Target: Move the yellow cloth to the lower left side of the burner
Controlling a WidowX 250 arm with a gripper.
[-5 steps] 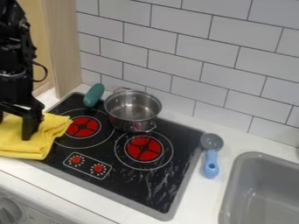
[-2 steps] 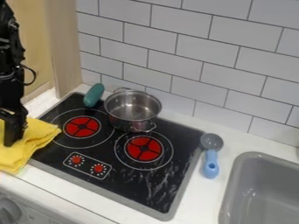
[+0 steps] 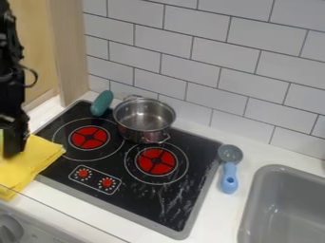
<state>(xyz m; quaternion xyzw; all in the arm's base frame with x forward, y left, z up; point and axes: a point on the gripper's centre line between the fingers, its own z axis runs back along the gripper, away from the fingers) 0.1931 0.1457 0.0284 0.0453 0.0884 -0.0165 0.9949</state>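
Note:
At the left edge of the view the black gripper hangs down onto the yellow cloth, one dark finger pressed against it; whether the fingers are closed on it cannot be made out. The cloth lies on the white counter at the left, its right corner over the left edge of the black stove and its lower part at the counter's front edge. To the right of the cloth is the left red burner; the other red burner sits farther right.
A metal pot stands on the stove's back part, with a green object at the back left corner. A blue spoon lies on the counter between stove and grey sink. The tiled wall runs behind.
The gripper has moved left and slightly down the view, and the yellow cloth has shifted the same way, uncovering more of the stove's left edge and the left burner's ring.

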